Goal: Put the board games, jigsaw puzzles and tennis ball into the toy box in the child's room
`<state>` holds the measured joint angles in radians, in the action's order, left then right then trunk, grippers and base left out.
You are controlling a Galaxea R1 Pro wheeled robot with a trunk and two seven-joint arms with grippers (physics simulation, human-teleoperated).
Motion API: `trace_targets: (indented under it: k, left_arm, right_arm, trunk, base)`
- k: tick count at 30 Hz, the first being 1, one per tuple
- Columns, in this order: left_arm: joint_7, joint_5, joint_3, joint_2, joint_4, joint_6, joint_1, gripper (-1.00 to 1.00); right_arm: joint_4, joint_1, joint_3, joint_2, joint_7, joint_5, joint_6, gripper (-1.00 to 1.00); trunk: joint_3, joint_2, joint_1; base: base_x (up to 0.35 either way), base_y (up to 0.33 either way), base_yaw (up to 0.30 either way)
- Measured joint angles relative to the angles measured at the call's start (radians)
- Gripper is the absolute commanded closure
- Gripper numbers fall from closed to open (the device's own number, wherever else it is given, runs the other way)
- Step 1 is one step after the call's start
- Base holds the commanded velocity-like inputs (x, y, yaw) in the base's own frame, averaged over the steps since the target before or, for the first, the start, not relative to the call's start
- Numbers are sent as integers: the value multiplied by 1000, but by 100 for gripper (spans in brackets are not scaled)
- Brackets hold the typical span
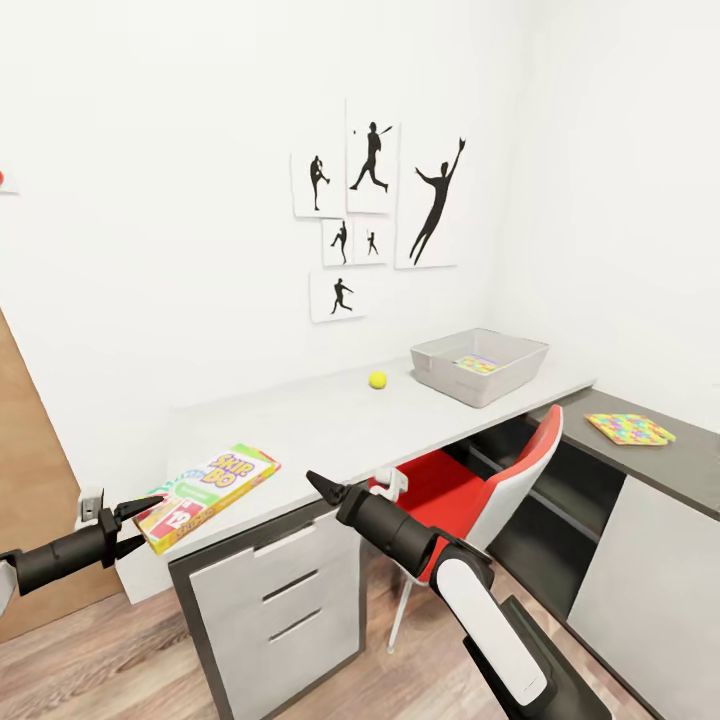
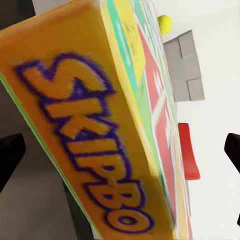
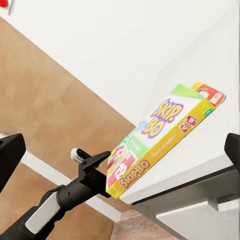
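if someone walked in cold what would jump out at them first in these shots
The bright SKIP-BO box grabs the eye first: it sits at the near left corner of the table, jutting over the edge, with the left pincer open at its end. Next comes the red and white chair tucked under the table, then the black sports silhouettes on the wall above the tennis ball and the grey toy box.

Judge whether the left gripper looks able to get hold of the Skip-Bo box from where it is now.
Probably yes. The left gripper is open right at the near end of the Skip-Bo box, which overhangs the table edge, and nothing stands between them. Whether a finger already touches the box cannot be told.
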<state>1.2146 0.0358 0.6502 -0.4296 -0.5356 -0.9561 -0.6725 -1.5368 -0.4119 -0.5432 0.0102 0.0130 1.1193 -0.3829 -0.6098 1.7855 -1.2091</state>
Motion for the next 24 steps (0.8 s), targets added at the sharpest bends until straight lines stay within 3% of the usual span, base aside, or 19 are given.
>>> trace_targets:
  k: [21, 22, 24]
  left_arm:
    - [0, 1, 0, 0, 0, 0, 0, -100]
    - [0, 1, 0, 0, 0, 0, 0, 100]
    - [1, 1, 0, 0, 0, 0, 0, 100]
  right_arm:
    - [0, 0, -1, 0, 0, 0, 0, -100]
    - [0, 0, -1, 0, 0, 0, 0, -100]
    - [0, 0, -1, 0, 0, 0, 0, -100]
  trunk:
    - [0, 0, 0]
    - [0, 0, 0]
    - [0, 0, 0]
  base:
    - [2, -3, -2]
    - [0, 0, 0]
    - [0, 0, 0]
